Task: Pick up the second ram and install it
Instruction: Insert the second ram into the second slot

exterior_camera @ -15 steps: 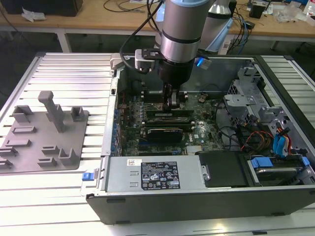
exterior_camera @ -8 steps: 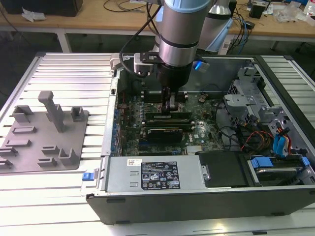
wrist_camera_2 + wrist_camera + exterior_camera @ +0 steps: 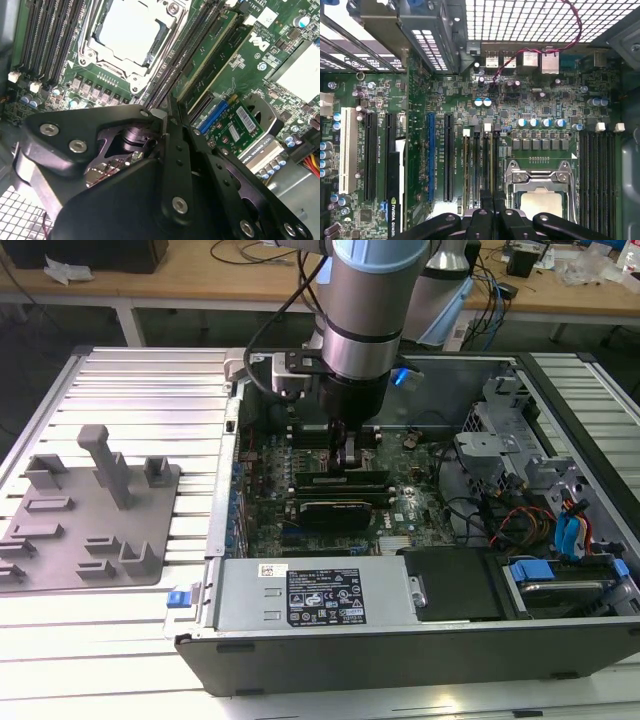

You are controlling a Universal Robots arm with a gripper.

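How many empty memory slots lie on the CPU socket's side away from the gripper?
4 slots, side by side between the CPU socket and the case wall; all empty, none seems hidden.

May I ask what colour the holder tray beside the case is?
Grey; the holder tray shows best in the exterior view.

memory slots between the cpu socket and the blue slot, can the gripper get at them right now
Probably yes. In the first wrist view the gripper hangs right over the memory slots beside the CPU socket, and no cable or card crosses the way between them.
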